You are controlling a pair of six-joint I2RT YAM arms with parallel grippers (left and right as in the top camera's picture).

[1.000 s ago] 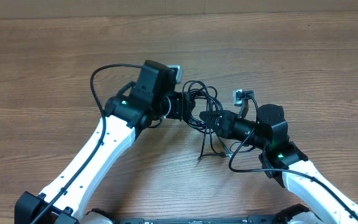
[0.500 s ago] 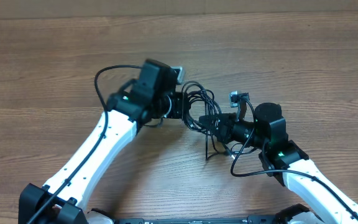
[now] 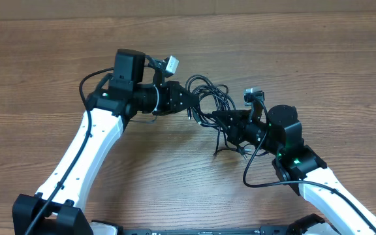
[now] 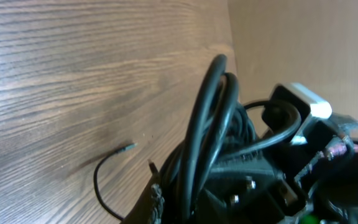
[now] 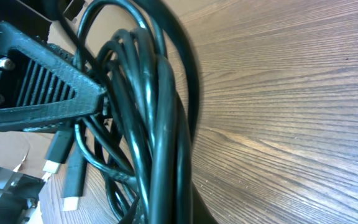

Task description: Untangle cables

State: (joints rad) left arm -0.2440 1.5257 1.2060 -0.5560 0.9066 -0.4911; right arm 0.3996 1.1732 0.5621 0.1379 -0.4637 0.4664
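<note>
The cables (image 3: 209,98) are a tangle of thin black cords hanging between my two grippers at the table's middle. My left gripper (image 3: 191,108) is shut on the tangle's left side. My right gripper (image 3: 222,121) is shut on its lower right side. In the left wrist view the cables (image 4: 211,118) loop up from my left gripper (image 4: 188,211), with the right gripper's black body behind them. In the right wrist view the cables (image 5: 157,118) run up out of my right gripper (image 5: 166,214), and two plug ends (image 5: 56,152) hang at the left. Loose ends (image 3: 226,150) hang above the wood.
The wooden table (image 3: 318,65) spreads all round. A thicker black wire (image 3: 87,88) loops off the left arm and another (image 3: 253,176) off the right arm. Cardboard (image 4: 291,37) stands behind the table's far edge.
My left gripper has shut on the cables and has risen and turned, drawing the tangle up. The right gripper has stayed shut and shifted slightly.
</note>
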